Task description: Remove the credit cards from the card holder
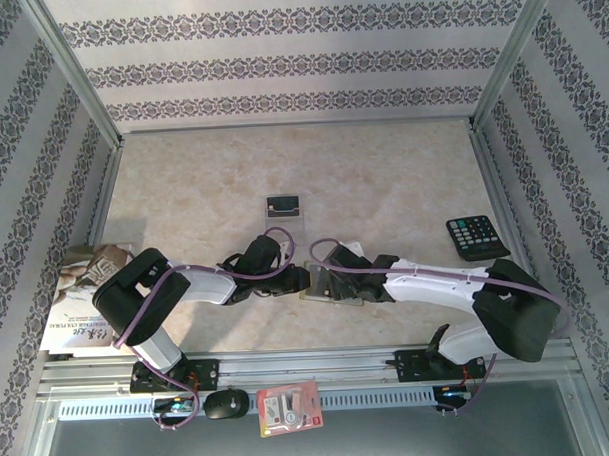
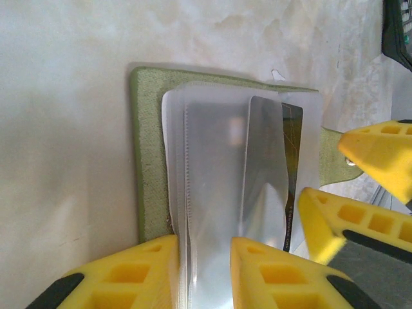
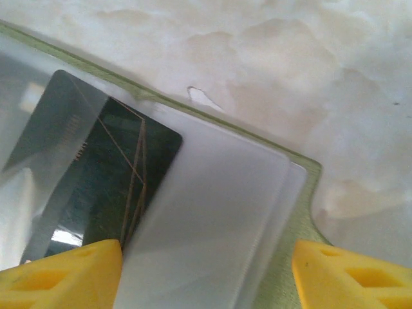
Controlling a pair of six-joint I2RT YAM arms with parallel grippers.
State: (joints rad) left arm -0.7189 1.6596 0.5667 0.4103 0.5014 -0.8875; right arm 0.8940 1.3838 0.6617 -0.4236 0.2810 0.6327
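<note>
Left wrist: olive card holder (image 2: pixel 147 161); translucent pockets (image 2: pixel 212 193)

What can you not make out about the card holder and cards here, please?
Top view: card holder mostly hidden under left arm and right arm.
Left wrist: dark card veiled by cloudy pockets; print unreadable.
Right wrist: its lower end cut off by the frame edge.
</note>
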